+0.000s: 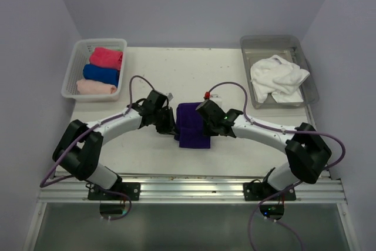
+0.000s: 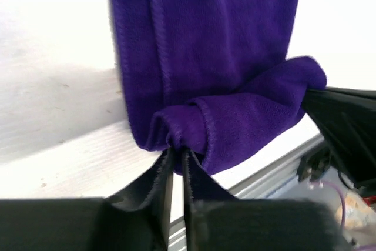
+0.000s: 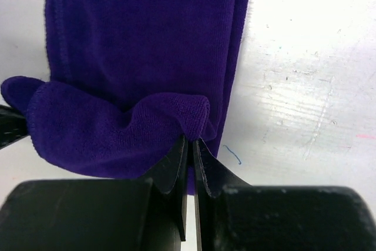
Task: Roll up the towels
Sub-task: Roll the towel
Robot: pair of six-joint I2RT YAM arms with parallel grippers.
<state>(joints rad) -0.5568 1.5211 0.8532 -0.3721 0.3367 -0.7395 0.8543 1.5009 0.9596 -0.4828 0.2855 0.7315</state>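
Centrally, the purple towel point(image 1: 191, 123) lay on the table point(image 1: 176, 74), nearer the near edge than the far one, its long sides running from near to far. Its near end was turned up and over into a loose fold, seen bunched in both wrist views point(image 2: 235, 116) point(image 3: 117, 127).

The left gripper point(image 1: 174, 132) was closed on the left corner of that fold, its jaws pinched tight with cloth between them point(image 2: 178, 151). The right gripper point(image 1: 207, 129) was likewise closed on the right corner, the cloth puckered at its tips point(image 3: 191, 142). The two grippers faced each other across the towel, close together, with the towel's width between them.

Bare table stretched beyond the towel toward the far edge, and to both sides of it. A narrower strip of table lay between the fold and the near edge.

At the far left corner sat a basket point(image 1: 73, 69). It held three rolled towels in a row: a pink towel point(image 1: 107, 57) farthest, a blue towel point(image 1: 101, 74) in the middle and a pale pink towel point(image 1: 96, 87) nearest, each touching the next.

At the far right corner sat a tray point(image 1: 276, 39) holding white towels point(image 1: 277, 77) in a crumpled heap; how many there were could not be told. Both containers stood well apart from the grippers.
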